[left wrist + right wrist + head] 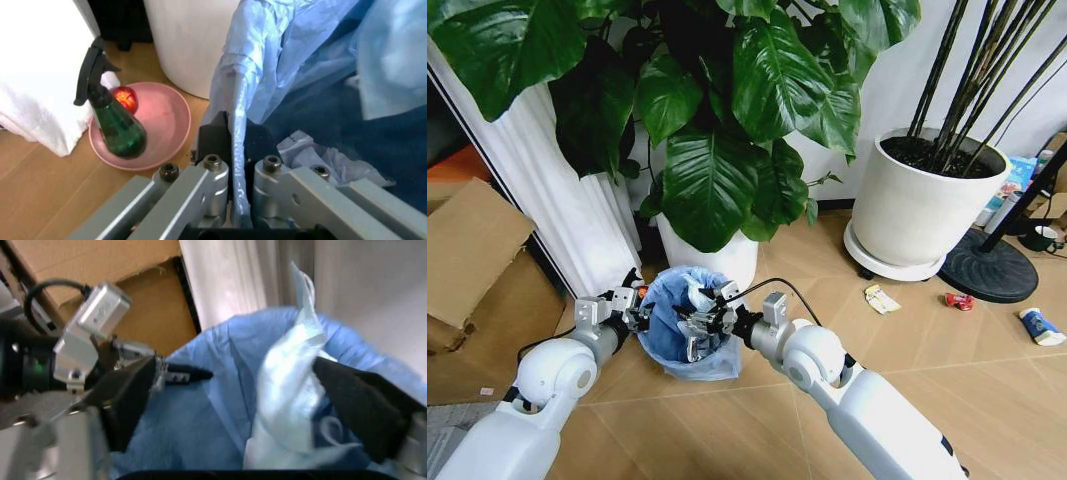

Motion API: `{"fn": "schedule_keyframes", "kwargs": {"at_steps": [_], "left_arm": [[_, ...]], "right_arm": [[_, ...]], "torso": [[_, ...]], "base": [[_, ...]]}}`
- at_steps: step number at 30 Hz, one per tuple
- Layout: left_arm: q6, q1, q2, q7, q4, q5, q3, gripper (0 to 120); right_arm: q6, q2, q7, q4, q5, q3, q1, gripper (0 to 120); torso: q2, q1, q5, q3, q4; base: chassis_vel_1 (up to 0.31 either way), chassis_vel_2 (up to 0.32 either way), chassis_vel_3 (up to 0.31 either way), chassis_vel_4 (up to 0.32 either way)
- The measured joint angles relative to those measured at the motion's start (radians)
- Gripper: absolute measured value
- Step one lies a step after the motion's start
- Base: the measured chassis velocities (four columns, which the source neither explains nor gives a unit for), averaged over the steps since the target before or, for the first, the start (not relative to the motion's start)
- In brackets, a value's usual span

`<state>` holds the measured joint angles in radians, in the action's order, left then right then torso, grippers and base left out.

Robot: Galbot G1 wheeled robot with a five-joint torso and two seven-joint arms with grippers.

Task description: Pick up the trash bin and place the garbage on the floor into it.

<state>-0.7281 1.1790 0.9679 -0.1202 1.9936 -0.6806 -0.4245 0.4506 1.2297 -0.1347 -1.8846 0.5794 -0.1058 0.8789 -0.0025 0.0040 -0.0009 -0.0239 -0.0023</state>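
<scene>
Your left end effector [230, 175] is closed on the rim of the trash bin [689, 330], one finger inside and one outside, with the blue liner pinched between them. Your right end effector [711, 315] hangs over the bin mouth with its fingers [357, 402] spread apart, and a pale crumpled wrapper [287, 390] stands between them; I cannot tell if it is loose or touching.

The bin looks light and stiff at the rim, but the liner is thin and slippery, so I think you should keep the hold on the hard rim, not on the plastic alone. The garbage seems light and soft; pinch it at the middle.

On the floor [927, 370] I count three pieces at the right: a yellow-white packet [882, 298], a red one [958, 301], and a blue-white one [1040, 326]. One bin, standing before the white pot [727, 258].
</scene>
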Motion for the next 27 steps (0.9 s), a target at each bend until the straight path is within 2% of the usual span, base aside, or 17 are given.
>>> {"fn": "schedule_keyframes", "kwargs": {"at_steps": [5, 11, 14, 16, 23, 27], "left_arm": [[0.0, 0.001, 0.001, 0.0, -0.003, 0.003, -0.004, 0], [0.001, 0.001, 0.004, 0.0, -0.007, 0.004, -0.009, 0], [0.003, 0.0, 0.009, 0.002, -0.008, 0.006, -0.01, 0], [0.003, 0.0, 0.01, 0.002, -0.008, 0.006, -0.01, 0], [0.004, 0.001, 0.013, 0.004, -0.007, 0.006, -0.012, 0], [0.004, 0.0, 0.013, 0.004, -0.005, 0.005, -0.012, 0]], "right_arm": [[-0.003, -0.001, 0.007, -0.024, 0.008, 0.039, 0.013, 100], [-0.001, -0.035, 0.024, -0.051, 0.035, 0.12, 0.043, 100], [0.001, -0.081, 0.046, -0.047, 0.047, 0.208, 0.071, 100], [0.001, -0.092, 0.047, -0.041, 0.051, 0.227, 0.077, 100], [0.001, -0.113, 0.046, -0.035, 0.068, 0.249, 0.083, 100], [-0.012, -0.081, 0.048, -0.02, 0.058, 0.238, 0.072, 100]], "torso": [[0.0, 0.0, 0.0, 0.0, 0.0001], [0.0, 0.0, 0.0002, 0.0, 0.0001], [0.0, 0.0, 0.0002, 0.0, -0.0001], [0.0, 0.0, 0.0001, 0.0, -0.0002], [0.0, 0.0, 0.0002, 0.0, 0.0], [0.0, 0.0, 0.0004, 0.0, 0.0001]], "base": [[0.0, 0.0, 0.0, 0.0], [0.0, 0.0, 0.0, 0.0], [0.0, 0.0, 0.0, 0.0], [0.0, 0.0, 0.0, 0.0], [0.0, 0.0, 0.0, 0.0], [0.0, 0.0, 0.0, 0.0]]}}
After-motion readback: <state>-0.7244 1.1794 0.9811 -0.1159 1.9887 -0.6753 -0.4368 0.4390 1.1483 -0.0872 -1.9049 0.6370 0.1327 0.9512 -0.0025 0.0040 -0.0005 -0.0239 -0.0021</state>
